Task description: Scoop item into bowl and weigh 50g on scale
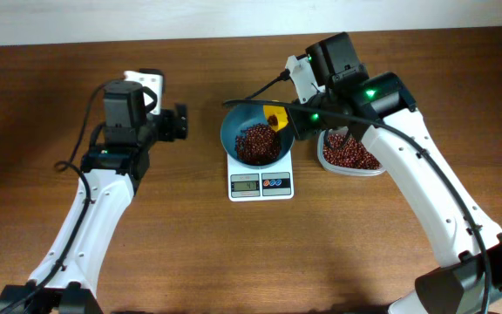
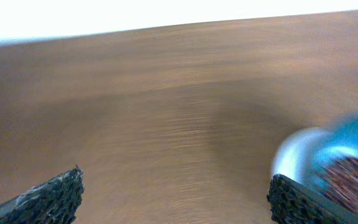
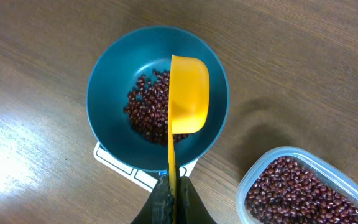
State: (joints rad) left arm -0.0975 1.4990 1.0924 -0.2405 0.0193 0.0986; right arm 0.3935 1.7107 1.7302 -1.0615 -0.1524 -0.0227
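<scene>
The blue bowl sits on top of the white scale. Both are in the middle of the desk, closer to the far edge than to the near edge. A little pile of red-brown beans lies at the bottom of the bowl. The numbers on the scale's small screen are too tiny to read.

The right gripper is squeezed tight on the thin handle of a yellow scoop. The scoop hangs right over the bowl and is tipped onto its side. It does not touch the beans below it.

A clear plastic box stands just beside the scale, on the side toward the desk's right edge. It holds many more of the same beans. The box and the scale do not touch.

The left gripper is off toward the left edge of the desk, apart from the bowl. Its two fingers are spread wide and hold nothing. Bare brown desk shows between them. The picture from the left wrist is blurry, and the bowl is just a blue smudge at its side.
</scene>
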